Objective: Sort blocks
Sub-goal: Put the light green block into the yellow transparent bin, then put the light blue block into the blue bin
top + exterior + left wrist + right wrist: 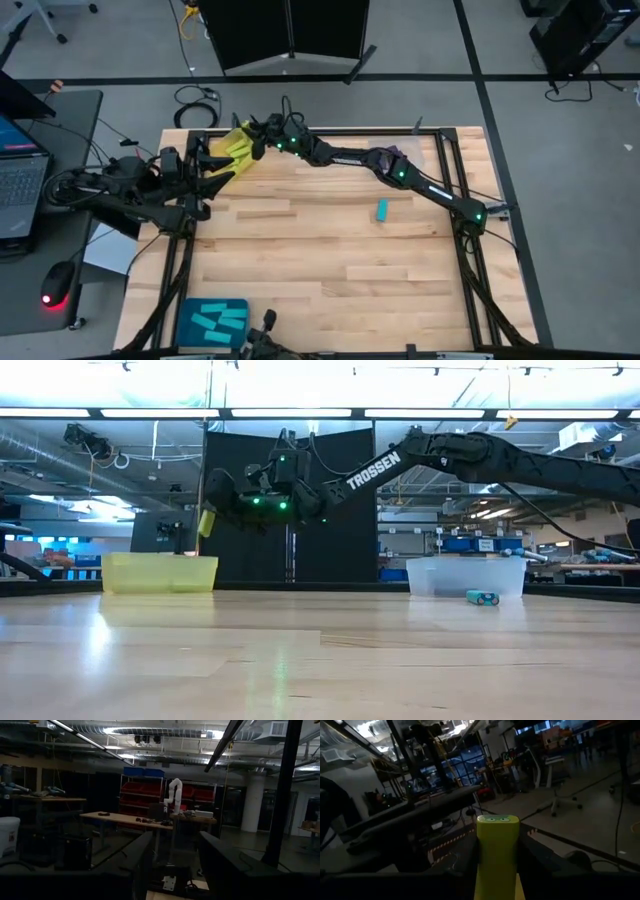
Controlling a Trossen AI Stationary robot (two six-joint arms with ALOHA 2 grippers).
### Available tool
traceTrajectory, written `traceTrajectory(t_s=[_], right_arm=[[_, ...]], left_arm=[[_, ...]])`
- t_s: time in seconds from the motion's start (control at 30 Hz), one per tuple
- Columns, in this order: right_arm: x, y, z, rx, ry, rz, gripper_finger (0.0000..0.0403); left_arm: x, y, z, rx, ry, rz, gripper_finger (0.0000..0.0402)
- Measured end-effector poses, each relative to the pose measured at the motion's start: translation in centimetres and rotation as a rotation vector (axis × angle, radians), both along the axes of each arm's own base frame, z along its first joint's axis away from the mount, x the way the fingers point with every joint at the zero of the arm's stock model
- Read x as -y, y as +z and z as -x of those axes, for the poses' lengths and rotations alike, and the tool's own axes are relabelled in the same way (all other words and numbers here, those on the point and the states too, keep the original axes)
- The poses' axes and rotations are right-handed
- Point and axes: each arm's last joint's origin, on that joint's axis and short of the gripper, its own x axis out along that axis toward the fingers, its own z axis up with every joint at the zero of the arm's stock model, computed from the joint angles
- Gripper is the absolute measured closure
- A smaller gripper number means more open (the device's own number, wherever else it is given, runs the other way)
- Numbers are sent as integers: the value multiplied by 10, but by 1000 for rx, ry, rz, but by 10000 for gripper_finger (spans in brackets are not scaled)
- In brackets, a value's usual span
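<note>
A yellow-green block (497,852) is seen closest to the lens in the right wrist view, pinched upright between the two dark fingers (540,862) of the right gripper (243,143). In the high view that gripper is found at about eleven o'clock on the table (330,260), held above the yellow tray (238,152); in the low view the block (207,522) is shown hanging in the air over that tray (160,572), not yet let go.

A cyan block (381,210) is left lying alone on the wood, toward two o'clock from the table's middle, near the clear tray (466,575). Several cyan blocks (218,320) are already gathered in the teal tray (186,322) at seven o'clock.

The left gripper (222,168) is parked at ten o'clock beside the yellow tray; its fingers (140,857) are spread apart and nothing is held.

The sorting is judged nearly finished: the held block is to be dropped and the lone cyan block is still to be fetched. What lies in the clear tray cannot be made out.
</note>
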Motion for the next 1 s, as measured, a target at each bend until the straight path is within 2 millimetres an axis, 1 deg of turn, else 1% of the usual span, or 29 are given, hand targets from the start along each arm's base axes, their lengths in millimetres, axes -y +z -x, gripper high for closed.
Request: traceTrajectory(t_s=[0.2,0.23,0.4,0.43,0.5,0.8,0.9,1.0], right_arm=[[-1,-2,-1,-13,4,-13,287],[-1,-1,-1,-9,4,-5,282],[-4,0,-2,-5,10,20,193],[-5,0,-2,-6,15,19,182],[-5,0,-2,-7,27,20,172],[-5,1,-2,-6,44,31,189],[-6,0,-2,-15,96,55,191],[-8,11,-1,-4,178,81,191]], left_arm=[[0,0,0,0,0,0,238],[0,0,0,0,0,0,238],[0,0,0,0,0,0,238],[0,0,0,0,0,-1,238],[0,0,0,-1,2,-6,238],[0,0,0,-2,4,-11,238],[0,0,0,-2,3,-11,238],[0,0,0,-2,4,-11,238]])
